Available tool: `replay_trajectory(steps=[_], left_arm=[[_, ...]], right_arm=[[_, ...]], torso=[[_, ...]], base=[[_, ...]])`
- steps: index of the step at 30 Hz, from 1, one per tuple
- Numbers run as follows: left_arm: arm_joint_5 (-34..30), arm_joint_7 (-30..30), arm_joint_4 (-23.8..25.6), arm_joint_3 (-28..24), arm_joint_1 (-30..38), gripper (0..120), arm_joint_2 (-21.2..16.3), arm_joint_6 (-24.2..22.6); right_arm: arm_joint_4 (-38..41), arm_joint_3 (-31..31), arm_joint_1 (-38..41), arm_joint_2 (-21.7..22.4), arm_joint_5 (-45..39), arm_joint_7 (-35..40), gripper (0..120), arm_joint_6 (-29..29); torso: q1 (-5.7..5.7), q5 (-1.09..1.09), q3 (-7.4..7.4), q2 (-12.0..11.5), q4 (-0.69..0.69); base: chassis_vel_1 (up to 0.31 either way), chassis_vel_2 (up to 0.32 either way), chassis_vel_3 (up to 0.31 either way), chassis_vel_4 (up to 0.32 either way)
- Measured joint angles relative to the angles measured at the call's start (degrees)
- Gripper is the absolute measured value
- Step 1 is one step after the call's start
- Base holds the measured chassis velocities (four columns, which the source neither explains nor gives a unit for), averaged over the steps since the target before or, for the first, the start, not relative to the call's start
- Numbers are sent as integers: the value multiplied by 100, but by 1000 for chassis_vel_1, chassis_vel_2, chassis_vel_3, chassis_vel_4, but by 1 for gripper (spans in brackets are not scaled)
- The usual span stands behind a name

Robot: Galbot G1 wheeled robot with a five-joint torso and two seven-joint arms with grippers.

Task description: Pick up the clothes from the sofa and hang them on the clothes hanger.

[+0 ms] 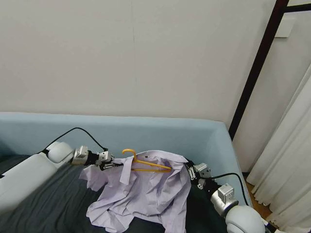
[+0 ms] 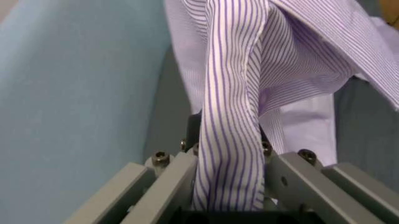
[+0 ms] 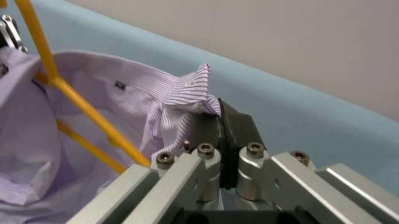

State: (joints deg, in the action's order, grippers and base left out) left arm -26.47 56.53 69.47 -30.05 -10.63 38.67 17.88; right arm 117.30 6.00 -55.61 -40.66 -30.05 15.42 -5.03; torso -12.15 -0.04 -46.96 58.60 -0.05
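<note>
A lilac striped shirt (image 1: pixel 146 194) is held up over the dark sofa seat, with a yellow hanger (image 1: pixel 146 165) lying inside its collar. My left gripper (image 1: pixel 111 161) is shut on the shirt's left shoulder; in the left wrist view the striped cloth (image 2: pixel 231 140) runs pinched between the fingers (image 2: pixel 168 182). My right gripper (image 1: pixel 190 170) is shut on the shirt's right shoulder. In the right wrist view a bunched fold of shirt (image 3: pixel 187 100) is clamped by the dark pads (image 3: pixel 227 128), and the hanger (image 3: pixel 74 100) crosses beside it.
The sofa has a pale blue backrest (image 1: pixel 146 133) and a dark seat cushion (image 1: pixel 43 204). A plain wall rises behind. A dark pole (image 1: pixel 252 73) and white curtains (image 1: pixel 286 170) stand at the right.
</note>
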Motion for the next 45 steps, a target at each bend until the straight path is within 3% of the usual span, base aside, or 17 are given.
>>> replay_trajectory(steps=[12, 17, 21, 26, 34, 42, 45], left_arm=[[-85, -133, -228, -340, 263, 1, 518, -156], [-720, -251, -350, -632, 501, 1, 727, -432], [-1530, -252, -335, -1151, 905, 1, 756, -703], [-1752, -166, -417, -1624, 1388, 1, 822, -776], [-2216, -69, -775, -2013, 2191, 1, 998, -826], [-2475, 52, -907, -2266, 2760, 1, 1110, -835], [-2561, -7, -828, -2271, 2888, 1, 1102, -864]], right_arm=[[443, 186, 372, 380, -494, 24, 0, -225], [741, 484, 664, 431, -589, 61, 0, -350], [877, 754, 1059, 451, -570, 56, 0, -375], [960, 1017, 1417, 428, -422, -61, 0, -326], [1132, 1209, 1233, 470, 126, -364, 0, -158], [660, 1244, 1545, 444, 531, -405, 0, -88], [71, 1163, 1814, 343, 817, -462, 0, 162]], torso=[[0, 0, 0, -1, -1], [0, 0, 0, -1, -2], [0, 0, 0, -1, -1], [-1, -2, -1, -1, 0], [0, 4, 0, 0, -3], [0, -1, 0, -1, -1], [-1, 1, -1, -1, -1]], base=[[0, 0, 0, 0], [0, 0, 0, 0], [0, 0, 0, 0], [0, 0, 0, 0], [0, 0, 0, 0], [0, 0, 0, 0], [0, 0, 0, 0]])
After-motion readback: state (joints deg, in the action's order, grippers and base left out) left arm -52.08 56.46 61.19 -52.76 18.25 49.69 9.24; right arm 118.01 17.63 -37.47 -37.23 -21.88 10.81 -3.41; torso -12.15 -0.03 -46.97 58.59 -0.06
